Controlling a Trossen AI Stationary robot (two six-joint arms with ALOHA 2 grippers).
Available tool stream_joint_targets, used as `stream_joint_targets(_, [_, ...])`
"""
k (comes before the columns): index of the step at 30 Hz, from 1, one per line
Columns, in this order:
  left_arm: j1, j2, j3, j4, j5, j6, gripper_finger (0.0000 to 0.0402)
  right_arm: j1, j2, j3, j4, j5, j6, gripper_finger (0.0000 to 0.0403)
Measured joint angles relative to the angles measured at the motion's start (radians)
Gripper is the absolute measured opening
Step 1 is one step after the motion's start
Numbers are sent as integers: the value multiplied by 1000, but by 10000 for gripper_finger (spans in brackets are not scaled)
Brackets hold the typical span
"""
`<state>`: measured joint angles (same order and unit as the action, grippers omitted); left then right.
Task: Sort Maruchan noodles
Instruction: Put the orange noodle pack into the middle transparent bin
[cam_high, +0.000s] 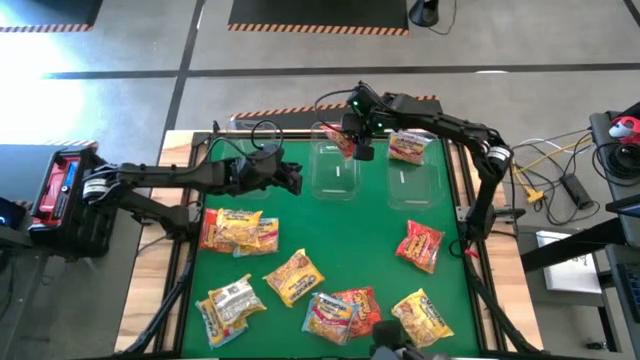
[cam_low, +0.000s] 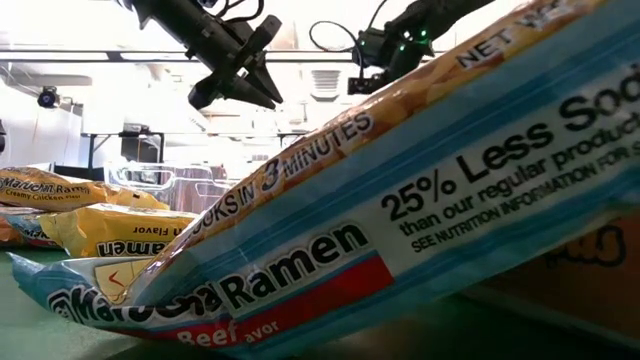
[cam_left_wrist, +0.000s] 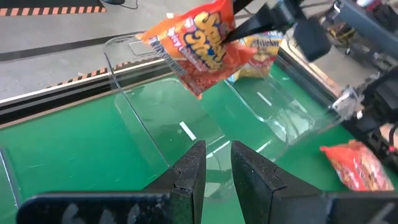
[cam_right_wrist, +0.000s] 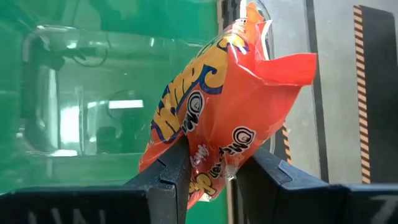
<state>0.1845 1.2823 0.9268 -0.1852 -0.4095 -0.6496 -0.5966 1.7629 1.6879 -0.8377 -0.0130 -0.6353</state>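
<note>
- Red-orange Maruchan packet (cam_right_wrist: 224, 118) pinched between fingers of right gripper (cam_high: 352, 141), hanging over the middle clear bin (cam_high: 335, 172) at the far side of the green table (cam_high: 340, 235); not released yet.
- Same packet seen in left wrist view, dangling above that bin's open top; bin looks empty inside.
- Right clear bin (cam_high: 418, 180) just beside the first, holding one yellow packet (cam_high: 408, 146) at its far end.
- Left gripper (cam_high: 290, 176) nearly closed, nothing between fingers, hovering by the leftmost bin above the table; idle.
- Sorted so far, as judged: one yellow in right bin, one red about to go into middle bin. Rest unsorted.
- Loose on the table: red packet and yellow pair (cam_high: 240, 231) at left, touching or overlapping; yellow single (cam_high: 294, 277) mid-table; pale packet (cam_high: 231, 303) near front left, another packet partly under it; overlapped yellow and red heap (cam_high: 340, 310) at front centre; yellow packet (cam_high: 423, 317) front right; red packet (cam_high: 420, 246) at right, apart from the others.
- Low view mostly blocked by a pale Beef flavor packet (cam_low: 330, 250) right at the lens; yellow packets (cam_low: 110, 235) behind at left.
- Progress: early, most packets left to go. Exact count unsure where packets overlap.
- Next, as judged: lower and let go of red packet over middle bin, then fetch another from the table.
</note>
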Motion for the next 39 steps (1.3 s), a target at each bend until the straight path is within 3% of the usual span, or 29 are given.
stream_joint_targets(13, [61, 0, 0, 7, 0, -17, 59, -27, 105, 39, -26, -67, -84, 99])
stream_joint_targets(39, [128, 1, 0, 6, 0, 13, 59, -31, 109, 39, -17, -66, -244, 103])
